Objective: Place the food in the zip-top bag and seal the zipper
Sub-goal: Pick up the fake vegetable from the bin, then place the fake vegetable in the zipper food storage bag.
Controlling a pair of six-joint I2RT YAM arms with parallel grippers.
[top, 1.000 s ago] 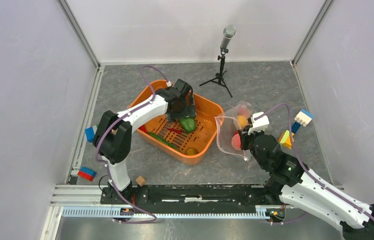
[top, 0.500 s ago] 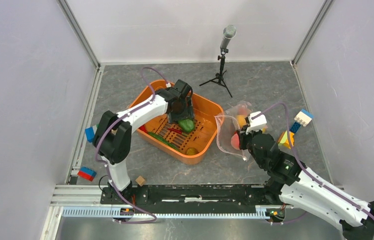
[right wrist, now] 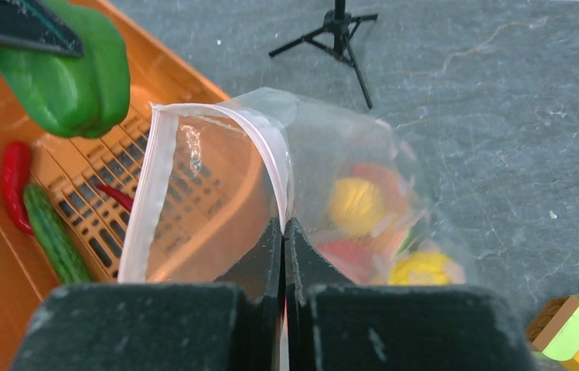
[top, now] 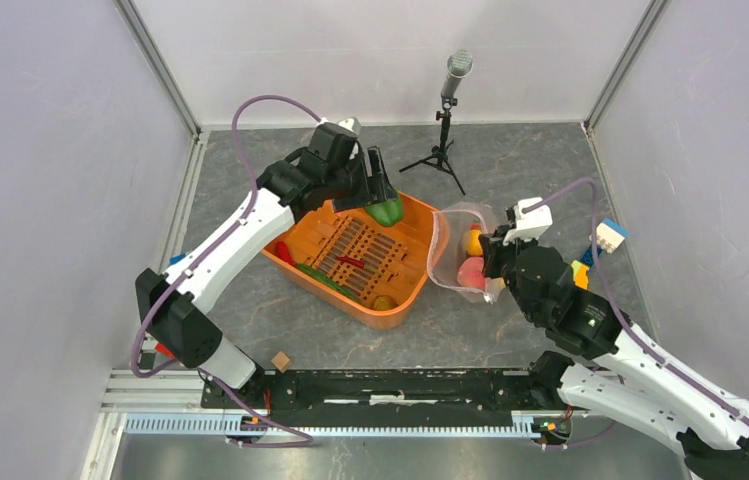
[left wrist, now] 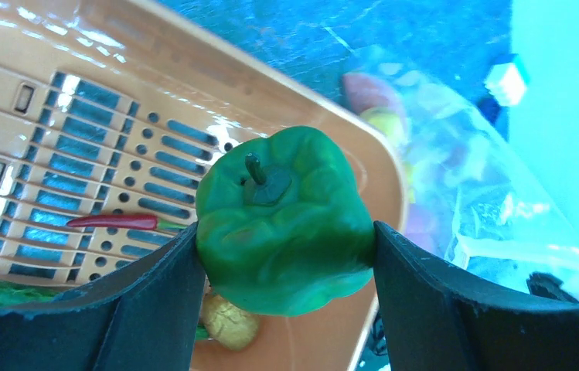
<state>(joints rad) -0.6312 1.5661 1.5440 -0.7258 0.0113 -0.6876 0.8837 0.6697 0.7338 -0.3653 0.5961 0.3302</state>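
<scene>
**Left gripper** (left wrist: pixel 284 255): jaws set wide and clamped on both flanks of the green pepper (left wrist: pixel 282 220). I have it hanging above the far right corner of the basket (top: pixel 325 297).

**Right gripper** (right wrist: pixel 283 232): fully closed, pinching the mouth edge of the bag (right wrist: pixel 193 205) and holding it up and open toward the basket.

**Bag:** mid-worktop, just right of the basket. Yellow piece (right wrist: pixel 355 202) and reddish pieces inside. Zipper (right wrist: pixel 147 193) unsealed.

**In the basket:** red pepper (right wrist: pixel 14 182), cucumber (right wrist: pixel 52 232), thin chili (left wrist: pixel 112 222).

**Step in hand, as I read it:** carrying the green pepper to the bag.

**Next move:** I must swing it right and down to the mouth, centre it between the lips, and let go only once it is inside. It looks bulky against the opening and could snag the zipper. More food to fetch; sealing comes last.
</scene>
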